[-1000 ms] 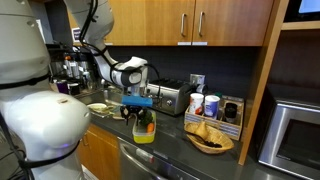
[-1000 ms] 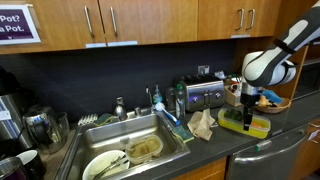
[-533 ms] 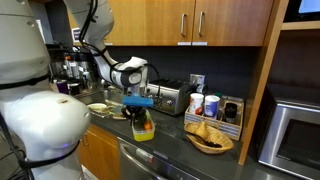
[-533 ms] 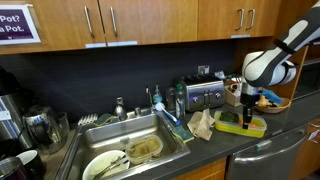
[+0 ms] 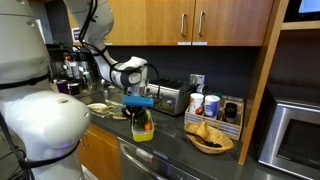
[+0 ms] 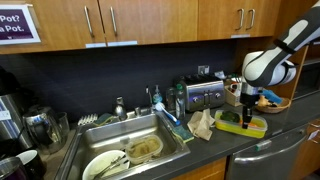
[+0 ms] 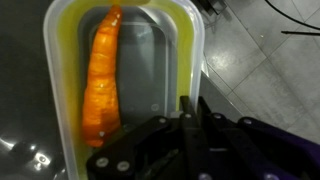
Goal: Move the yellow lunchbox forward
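Observation:
The yellow lunchbox (image 5: 144,130) (image 6: 247,125) sits on the dark counter in front of the toaster. My gripper (image 5: 139,112) (image 6: 248,108) reaches straight down into it. In the wrist view the lunchbox (image 7: 191,48) fills the left part of the frame, a translucent yellow-green rim around a grey inside, with a long orange item (image 7: 103,75) lying along one side. My gripper (image 7: 190,103) is shut, its two black fingers pinched together on the box's side wall, one finger inside and one outside.
A silver toaster (image 5: 170,98) (image 6: 205,95) stands behind the box. A wicker basket and two cups (image 5: 198,104) lie beside it. A crumpled cloth (image 6: 202,123) and a sink (image 6: 135,150) with dishes are on the box's other side.
The jaws have closed from about half open onto the lunchbox wall. The arm has stayed where it was, and the box has shifted slightly.

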